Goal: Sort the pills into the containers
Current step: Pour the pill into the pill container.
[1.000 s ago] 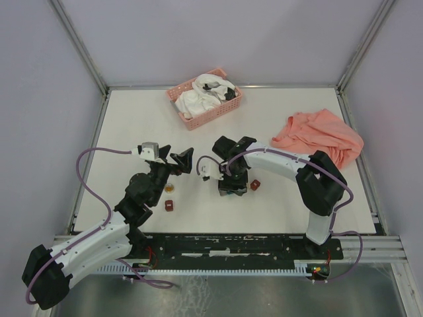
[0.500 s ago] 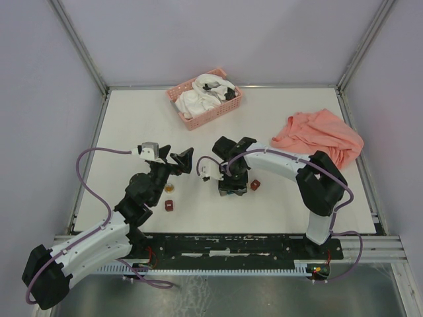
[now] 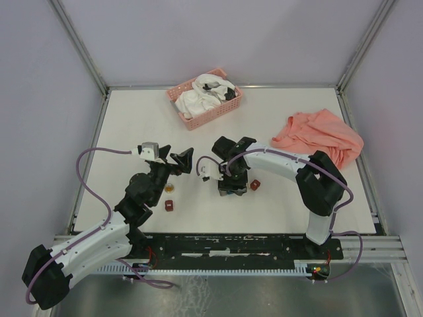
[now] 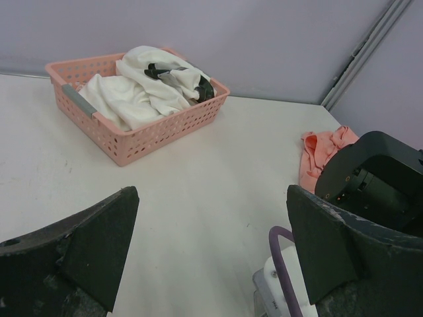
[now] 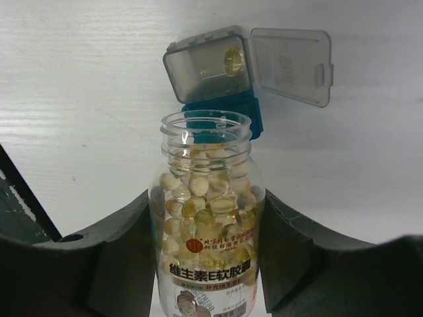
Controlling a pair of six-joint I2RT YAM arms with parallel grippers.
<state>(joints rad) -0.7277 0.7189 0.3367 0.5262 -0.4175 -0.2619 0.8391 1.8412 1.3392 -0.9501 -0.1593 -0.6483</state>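
Nothing has moved in the last second: the right pincer (image 5: 207,228) stays pinching the uncapped pill jar (image 5: 207,165), mouth beside the open grey box (image 5: 201,69) holding one capsule (image 5: 232,58), the left pincer (image 4: 210,205) spread empty, so sorting looks paused.

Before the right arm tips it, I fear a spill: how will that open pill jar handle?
The jar looks smooth and round, so it may slip or twist between the fingers. Uncapped, with pills near the neck, tipping would likely spill several at once. Only partly full, it probably feels light for its size.
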